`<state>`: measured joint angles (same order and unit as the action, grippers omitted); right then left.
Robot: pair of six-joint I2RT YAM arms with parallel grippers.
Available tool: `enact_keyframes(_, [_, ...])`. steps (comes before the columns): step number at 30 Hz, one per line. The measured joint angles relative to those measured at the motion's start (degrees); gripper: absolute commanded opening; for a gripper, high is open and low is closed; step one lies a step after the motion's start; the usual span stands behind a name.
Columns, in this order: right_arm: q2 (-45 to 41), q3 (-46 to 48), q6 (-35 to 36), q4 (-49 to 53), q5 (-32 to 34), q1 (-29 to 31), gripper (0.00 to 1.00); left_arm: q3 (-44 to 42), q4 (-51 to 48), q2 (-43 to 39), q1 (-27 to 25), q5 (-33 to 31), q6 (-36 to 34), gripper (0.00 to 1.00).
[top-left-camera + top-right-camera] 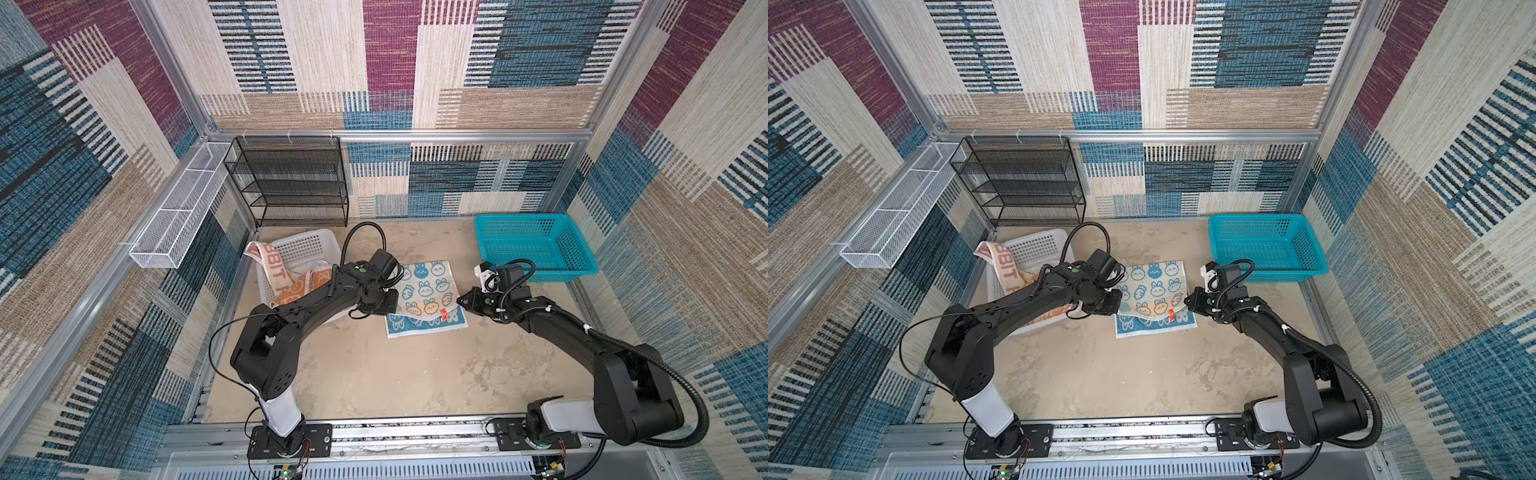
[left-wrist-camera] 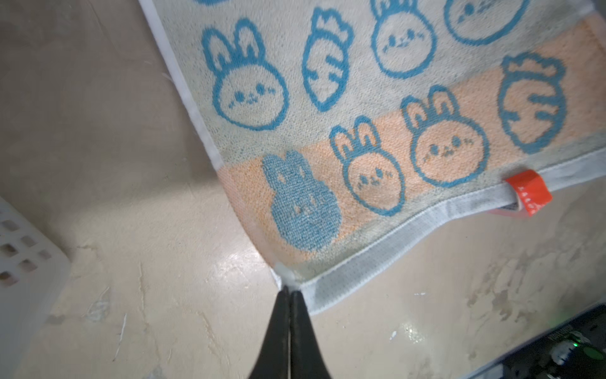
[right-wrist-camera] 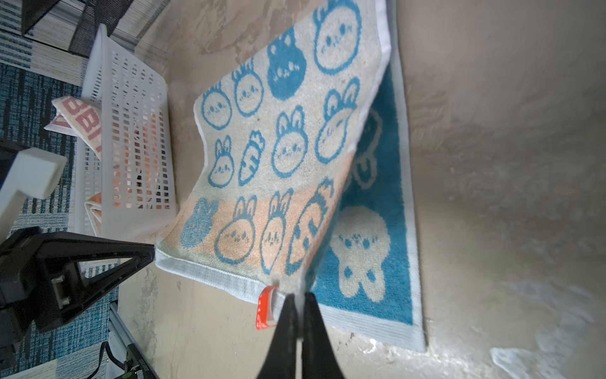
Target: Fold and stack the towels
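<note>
- Blue-rabbit towel lies on the tabletop a little behind the middle. It is doubled over itself: the cream printed half is on top, and a strip of the blue reverse half shows beneath it on the side towards the front edge.
- The upper hem, which carries a red tag, is raised off the lower layer and sags slightly between two held points.
- The left gripper is pinched tight on the hem corner nearest the white basket. The right gripper is clamped on the hem just beside the tag.
- The step in hand looks like the first half-fold of the first towel, nearly closed. Nothing is stacked yet.
- The next move probably calls for drawing both held points evenly towards the front edge until the raised hem meets the uncovered one. The hem would need to stay taut as it is lowered flat, and only then be let go.
- The lettered towel drapes over the white basket's rim at the left edge, and the orange-rabbit towel lies inside. Both wait unfolded.
- A teal basket stands at the back right corner.
</note>
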<state>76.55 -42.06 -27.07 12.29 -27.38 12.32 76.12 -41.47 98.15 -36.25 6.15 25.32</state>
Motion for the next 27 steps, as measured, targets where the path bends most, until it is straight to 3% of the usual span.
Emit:
enact_keyframes(7, [-0.09,4.17,0.15,-0.26,0.17,-0.02,0.00,-5.03,1.16,-2.10,-1.92,1.81,1.42,0.00])
enact_keyframes(14, [4.31,8.11,0.09,-3.17,0.04,-0.02,0.00,-11.21,6.19,2.40,-3.63,5.44,3.96,0.00])
enact_keyframes(27, [11.74,7.50,-1.18,-9.77,-1.79,-0.07,0.00,-5.73,6.93,9.77,0.96,5.81,3.04,0.00])
